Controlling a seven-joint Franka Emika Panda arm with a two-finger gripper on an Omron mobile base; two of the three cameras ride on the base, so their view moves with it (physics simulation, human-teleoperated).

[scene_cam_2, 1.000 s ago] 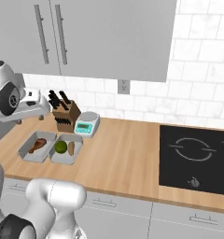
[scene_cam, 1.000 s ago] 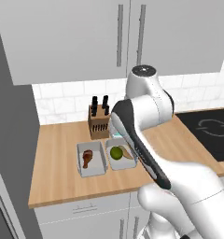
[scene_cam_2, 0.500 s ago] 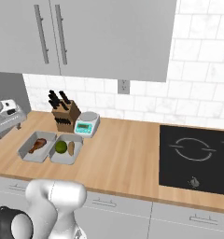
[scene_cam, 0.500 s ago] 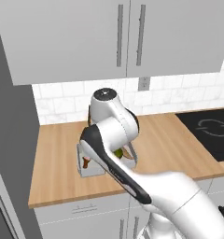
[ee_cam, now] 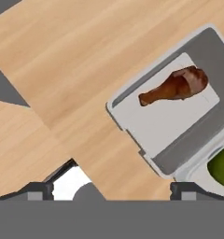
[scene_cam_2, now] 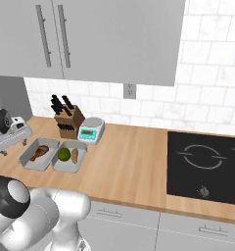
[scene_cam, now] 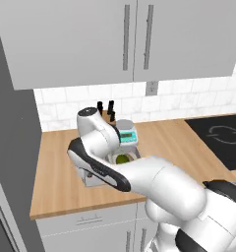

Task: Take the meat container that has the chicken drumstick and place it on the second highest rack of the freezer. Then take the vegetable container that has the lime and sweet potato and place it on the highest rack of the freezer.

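Wooden counter (scene_cam_2: 134,162) carries the meat tray (scene_cam_2: 39,154) with its drumstick (ee_cam: 175,86), left of the lime (scene_cam_2: 64,154) tray. We note the arm has swung over it within a second; the open gripper (ee_cam: 111,189) hovers above, nothing held. Freezer unseen; arm hides the tray from the left.

The counter (scene_cam_2: 134,157) is showing pale matt wood grain. The meat container (ee_cam: 205,128) is looking like smooth grey plastic, and the chicken drumstick (ee_cam: 175,86) is gleaming glossy reddish-brown.
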